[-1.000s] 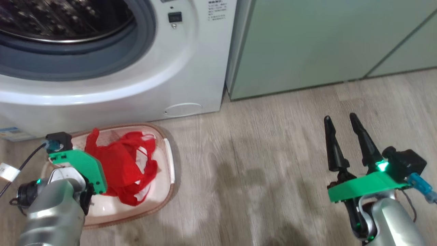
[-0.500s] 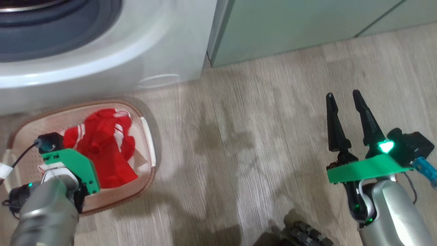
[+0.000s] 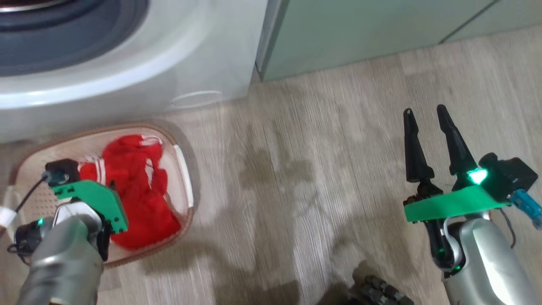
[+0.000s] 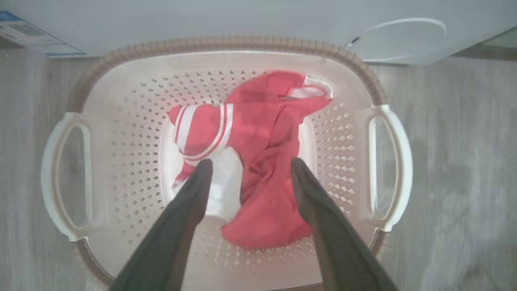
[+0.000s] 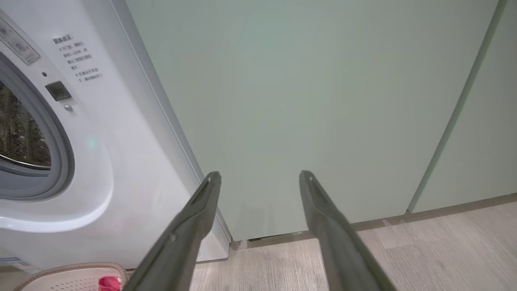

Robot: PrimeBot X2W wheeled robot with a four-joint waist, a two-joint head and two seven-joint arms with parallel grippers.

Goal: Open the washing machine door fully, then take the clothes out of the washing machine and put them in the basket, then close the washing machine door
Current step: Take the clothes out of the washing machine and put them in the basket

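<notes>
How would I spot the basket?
Find the big white washing machine. On the wooden floor right before it sits the basket, cream plastic dotted with holes. Its brown rim, white handles and the red clothes inside set it apart.

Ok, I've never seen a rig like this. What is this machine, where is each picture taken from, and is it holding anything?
It is a wheeled robot with two arms, each ending in two long dark fingers. One picture comes from a camera on its head, looking down; the other two come from wrist cameras, looking along each arm's fingers. On the wooden floor, before the white washing machine, stands a cream basket with red and white clothes lying in it. The left fingers hang spread apart over the clothes, gripping nothing. The right fingers, also apart and empty, point towards the pale green cabinets.
</notes>
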